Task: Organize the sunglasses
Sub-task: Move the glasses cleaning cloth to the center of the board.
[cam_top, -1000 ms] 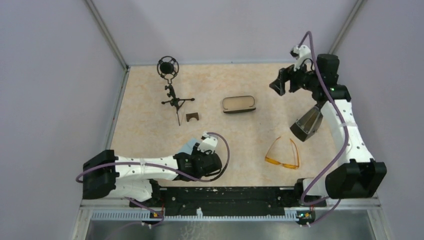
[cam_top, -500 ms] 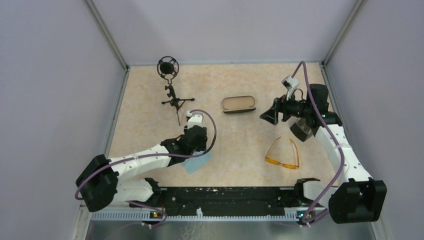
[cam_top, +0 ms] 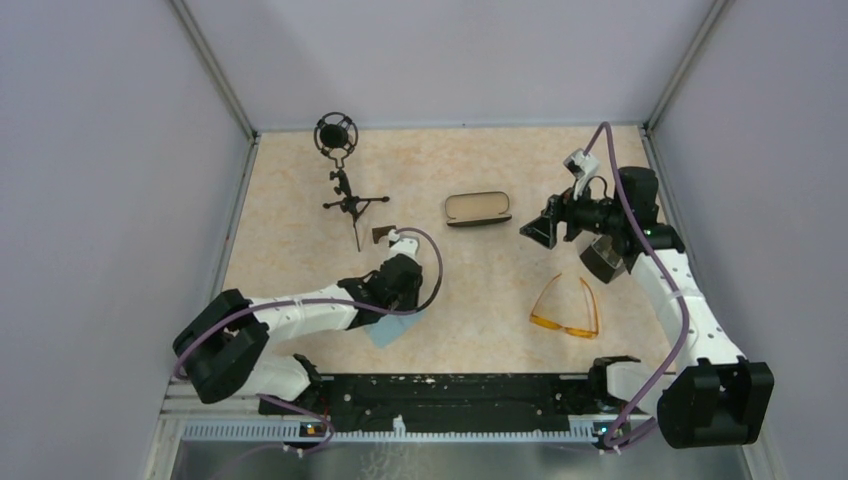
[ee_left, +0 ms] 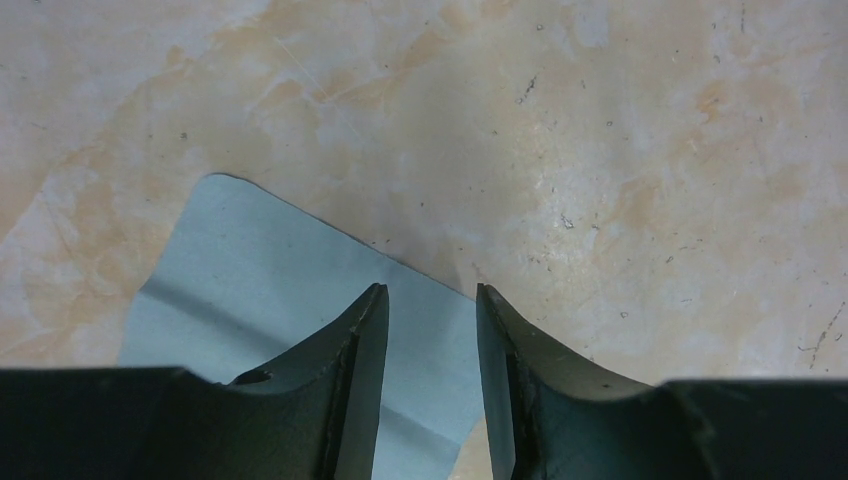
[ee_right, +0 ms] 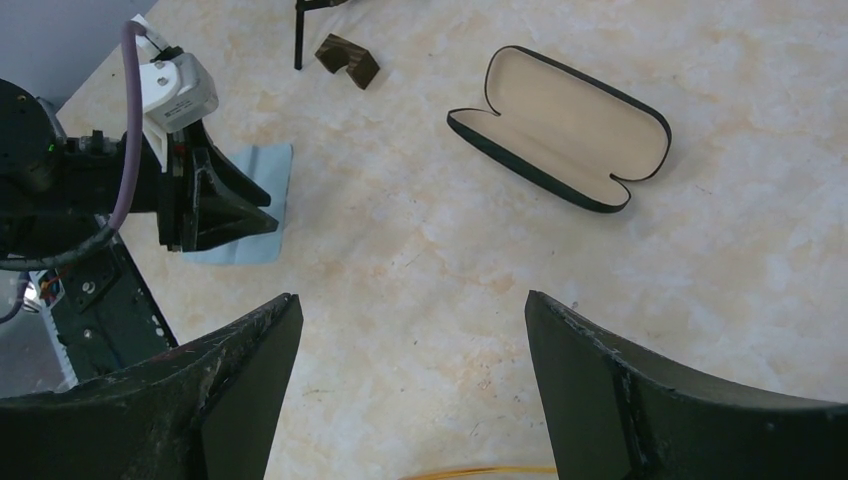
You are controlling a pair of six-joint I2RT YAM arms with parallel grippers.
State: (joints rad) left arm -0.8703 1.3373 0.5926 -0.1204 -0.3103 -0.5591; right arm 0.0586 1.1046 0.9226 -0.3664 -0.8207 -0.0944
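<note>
My right claw (ee_right: 410,300) hangs spread wide and empty; my left claw (ee_left: 430,292), half spread, hovers over the blue cloth (ee_left: 250,270). The sunglasses (cam_top: 567,308) lie unfolded on the counter (cam_top: 480,160), well apart from the open case (cam_top: 478,208); I'd pinch the bridge gently.

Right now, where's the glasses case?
In the top view, the open black case lies centre, toward the far side, just left of the right gripper and beyond the sunglasses.

Orange sunglasses (cam_top: 563,327) lying flat, arms unfolded, untouched.
</note>
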